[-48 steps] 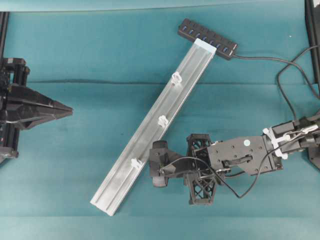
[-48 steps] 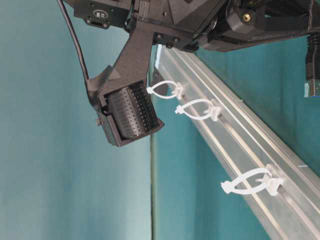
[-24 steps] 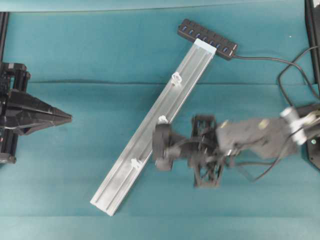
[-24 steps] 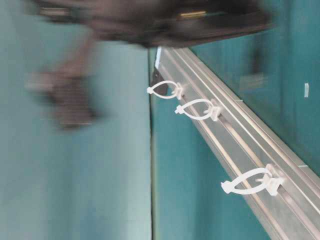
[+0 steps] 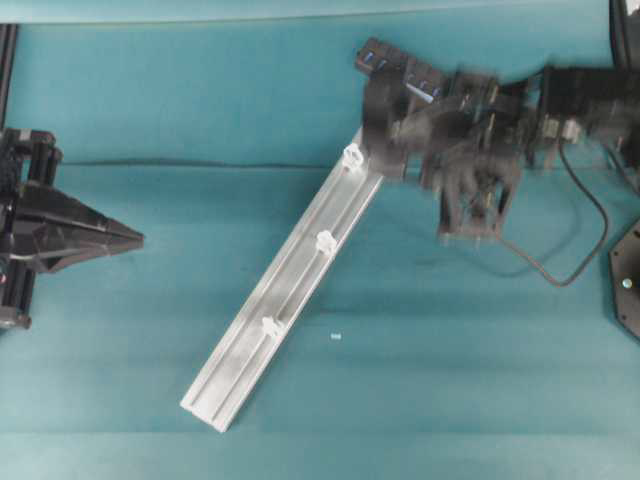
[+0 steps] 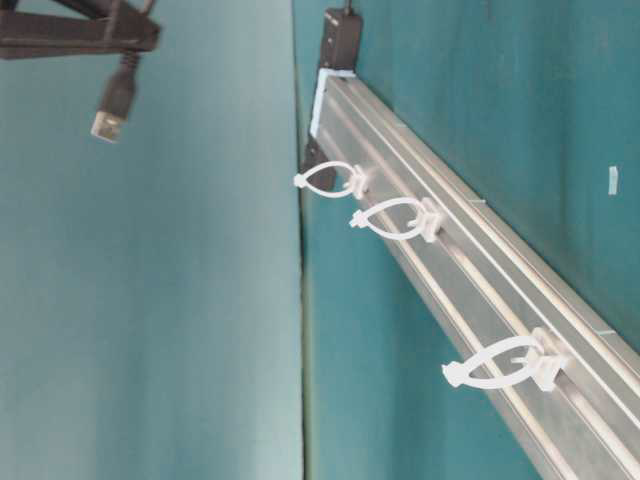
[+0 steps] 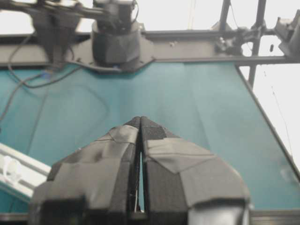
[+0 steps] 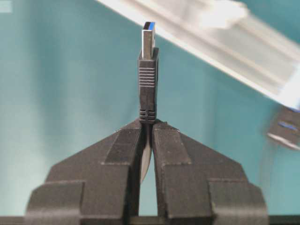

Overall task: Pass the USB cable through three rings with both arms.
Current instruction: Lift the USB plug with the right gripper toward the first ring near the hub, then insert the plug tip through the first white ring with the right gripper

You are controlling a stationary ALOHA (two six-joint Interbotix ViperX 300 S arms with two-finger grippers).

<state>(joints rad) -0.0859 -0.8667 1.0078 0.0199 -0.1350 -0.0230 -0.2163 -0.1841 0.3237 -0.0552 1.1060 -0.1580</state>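
Observation:
My right gripper point(image 8: 147, 124) is shut on the USB cable just behind its black plug point(image 8: 148, 70), and the metal tip points away from the gripper. Overhead, the same gripper point(image 5: 375, 125) hovers, blurred, over the rail's far end by the black hub point(image 5: 375, 55). At table level the plug point(image 6: 110, 105) hangs high at the upper left. Slack cable point(image 5: 548, 272) loops on the cloth to the right. The three rings point(image 5: 352, 156) point(image 5: 326, 241) point(image 5: 269, 326) stand along the silver rail point(image 5: 295, 290), all free of cable. My left gripper point(image 5: 135, 238) is shut and holds nothing, far to the left.
The rail lies diagonally on teal cloth, from near left to far right. A small white speck point(image 5: 336, 337) lies right of the rail's lower half. A black arm base point(image 5: 625, 285) sits at the right edge. The left wrist view shows the rail's edge point(image 7: 28, 176) at lower left.
My right arm has swung from beside the rail's lower half up to its far end by the hub, carrying the plug. The left arm has not moved.

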